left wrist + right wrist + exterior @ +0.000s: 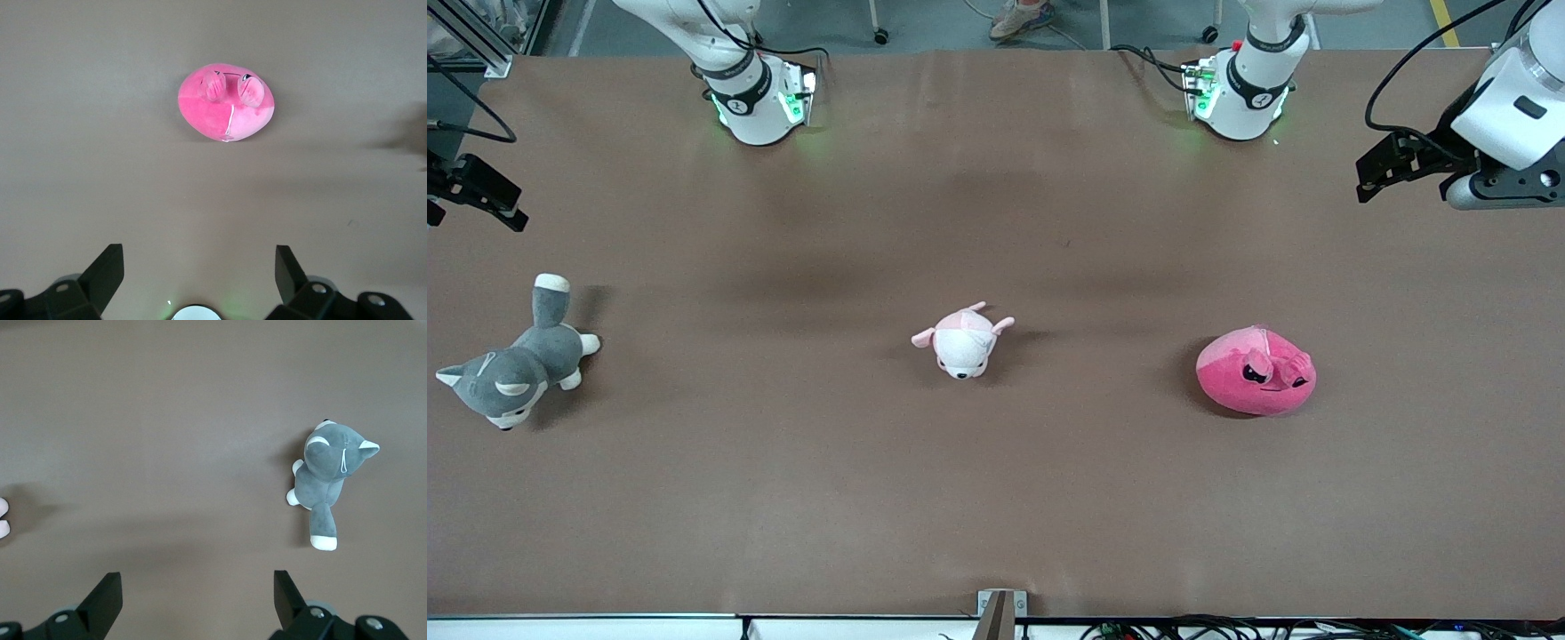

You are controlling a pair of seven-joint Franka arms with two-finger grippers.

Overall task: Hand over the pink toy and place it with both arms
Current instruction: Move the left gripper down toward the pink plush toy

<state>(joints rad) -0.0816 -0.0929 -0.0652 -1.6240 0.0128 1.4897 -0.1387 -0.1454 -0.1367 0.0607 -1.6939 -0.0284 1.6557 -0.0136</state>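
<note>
The pink toy (1256, 372), a hot-pink rounded plush with angry black eyes, lies on the brown table toward the left arm's end. It also shows in the left wrist view (226, 102). My left gripper (1383, 169) hangs open and empty high over the table's left-arm end, apart from the toy; its fingers (107, 270) frame bare table. My right gripper (476, 191) hangs open and empty high over the right arm's end of the table; its fingers (105, 593) frame bare table.
A small pale pink-and-white plush (963, 340) lies at the table's middle. A grey-and-white husky plush (516, 360) lies toward the right arm's end and shows in the right wrist view (328, 480). The arm bases (756, 98) stand along the table's edge farthest from the camera.
</note>
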